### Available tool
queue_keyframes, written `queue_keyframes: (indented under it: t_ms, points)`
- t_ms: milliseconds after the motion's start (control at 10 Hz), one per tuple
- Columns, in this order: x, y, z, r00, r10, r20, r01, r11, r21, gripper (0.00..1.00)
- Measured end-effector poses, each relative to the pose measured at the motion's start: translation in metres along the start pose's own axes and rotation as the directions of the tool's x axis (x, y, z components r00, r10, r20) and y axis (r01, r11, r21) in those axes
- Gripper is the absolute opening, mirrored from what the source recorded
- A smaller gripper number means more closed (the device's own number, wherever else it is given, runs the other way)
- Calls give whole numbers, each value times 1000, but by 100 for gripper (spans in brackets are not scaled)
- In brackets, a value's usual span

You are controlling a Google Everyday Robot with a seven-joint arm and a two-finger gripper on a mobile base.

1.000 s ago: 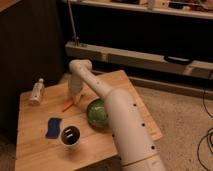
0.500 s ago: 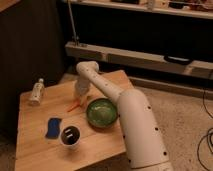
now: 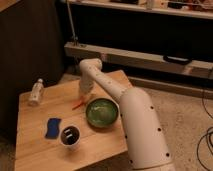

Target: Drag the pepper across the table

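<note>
The pepper (image 3: 78, 105) is a small, thin orange-red strip held in the gripper, just left of the green bowl (image 3: 101, 113). My white arm reaches from the lower right up over the table and bends down. The gripper (image 3: 84, 96) is at the arm's end, directly above and to the right of the pepper, close to the table top. The arm's wrist leaves most of the gripper in view.
A blue sponge (image 3: 52, 128) and a white cup with dark contents (image 3: 70, 136) sit at the front left. A small clear bottle (image 3: 36, 92) lies at the table's back left. A dark shelving unit (image 3: 150, 30) stands behind the table.
The arm has swung to the right and uncovered the green bowl. The gripper end has shifted a little to the right with the pepper.
</note>
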Motion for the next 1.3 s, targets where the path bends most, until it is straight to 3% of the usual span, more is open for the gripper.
queue_keyframes:
  t_ms: [100, 300, 600, 1000, 1300]
  points:
    - [13, 2, -17, 1000, 20, -16, -20, 1000, 10, 0]
    - [28, 16, -26, 999, 51, -17, -50, 999, 10, 0]
    - [40, 46, -13, 994, 106, -11, -106, 994, 5, 0]
    - [48, 59, -22, 988, 152, -36, -152, 988, 9, 0]
    - [56, 74, -18, 981, 190, -49, -191, 981, -21, 0]
